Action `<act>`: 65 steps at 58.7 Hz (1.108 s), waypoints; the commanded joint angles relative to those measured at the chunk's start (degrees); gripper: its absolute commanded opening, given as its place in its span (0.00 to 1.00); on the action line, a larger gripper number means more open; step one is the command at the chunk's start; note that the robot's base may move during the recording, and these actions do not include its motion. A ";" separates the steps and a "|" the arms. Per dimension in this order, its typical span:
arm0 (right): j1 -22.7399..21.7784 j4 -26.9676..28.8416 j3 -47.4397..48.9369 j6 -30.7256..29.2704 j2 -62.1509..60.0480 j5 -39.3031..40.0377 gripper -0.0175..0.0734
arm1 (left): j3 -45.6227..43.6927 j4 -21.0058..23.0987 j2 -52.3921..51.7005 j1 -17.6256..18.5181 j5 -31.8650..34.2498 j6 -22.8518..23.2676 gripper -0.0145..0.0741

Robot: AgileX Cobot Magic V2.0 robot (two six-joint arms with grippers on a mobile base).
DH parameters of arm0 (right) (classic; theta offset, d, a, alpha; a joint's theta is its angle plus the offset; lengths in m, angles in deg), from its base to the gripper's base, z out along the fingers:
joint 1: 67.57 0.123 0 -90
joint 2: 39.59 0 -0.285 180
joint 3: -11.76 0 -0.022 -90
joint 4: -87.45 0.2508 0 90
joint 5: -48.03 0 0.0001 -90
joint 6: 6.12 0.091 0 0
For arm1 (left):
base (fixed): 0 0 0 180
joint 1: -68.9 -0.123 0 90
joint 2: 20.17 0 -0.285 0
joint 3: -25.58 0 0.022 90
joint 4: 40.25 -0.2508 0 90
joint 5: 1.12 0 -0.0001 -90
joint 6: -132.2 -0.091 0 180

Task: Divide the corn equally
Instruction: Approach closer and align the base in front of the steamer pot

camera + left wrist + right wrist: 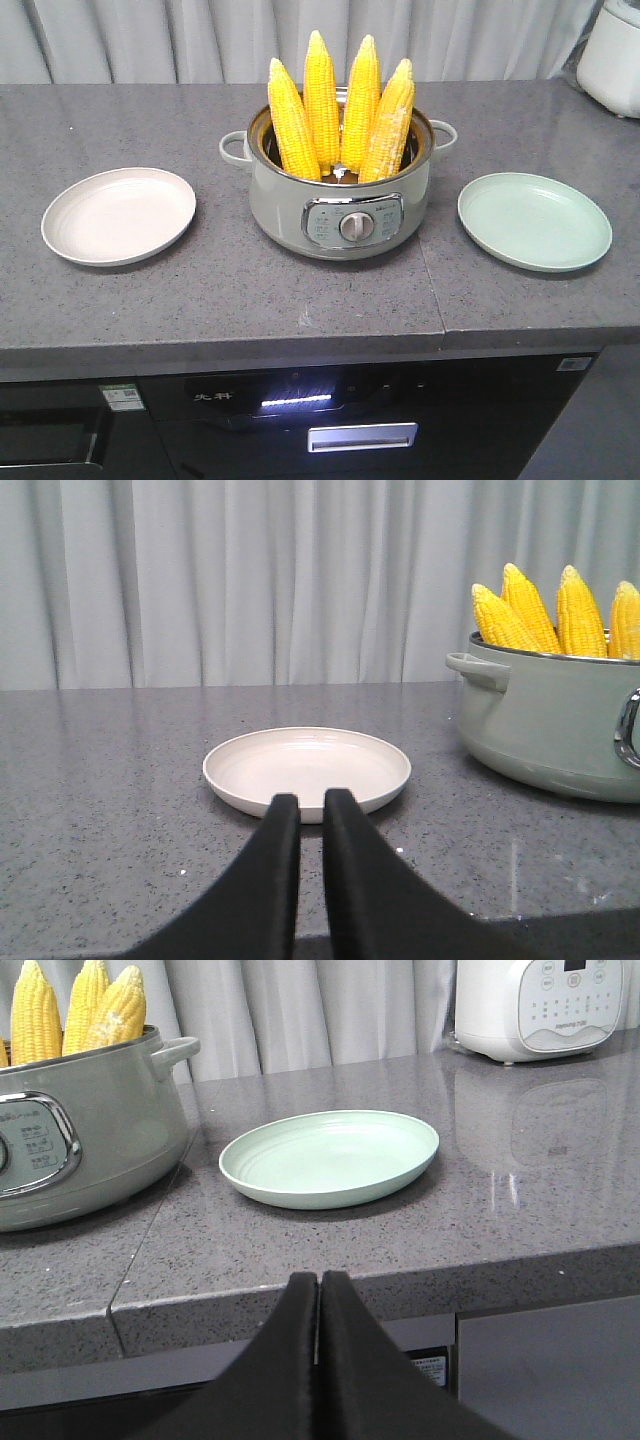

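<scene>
Four corn cobs (322,100) stand upright, tips up, inside the pale green electric pot (280,205). They lean on its rim, two on the left half and two on the right. None are on a plate yet. The pot sits mid desk (200,290), control panel and knob (355,227) facing the front edge, with a handle on each side.

A cream plate (118,215) lies flat toward the left edge of the desk, apart from the pot, with nothing on it. A green plate (534,220) lies flat toward the right edge, also apart from the pot and bare. A seam in the desk top runs between the pot and the green plate. A white rice cooker (612,45) is in the back right corner, and a grey curtain (150,40) hangs behind the back edge. A dark appliance (330,420) with a lit strip sits under the front edge.

The left end effector (312,798) is by the front edge, pointing at the cream plate. Its black fingers (285,840) are nearly together with a thin gap, holding nothing. The right end effector (318,1276) is off the front edge and a little higher than the desk top, aimed at the green plate. Its fingers are pressed together, nothing between them.
</scene>
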 commanded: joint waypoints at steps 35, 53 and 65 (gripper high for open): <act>-0.04 -0.45 -1.04 -0.63 -0.41 3.98 0.19 | -1.27 0.10 -0.76 -0.14 3.67 0.54 0.23; -0.04 -0.45 -1.04 -0.63 -0.41 3.98 0.19 | -1.27 0.10 -0.76 -0.14 3.67 0.54 0.23; -0.04 -0.45 -1.04 -0.63 -0.41 4.08 0.19 | -1.27 0.10 -0.76 -0.14 3.67 0.54 0.23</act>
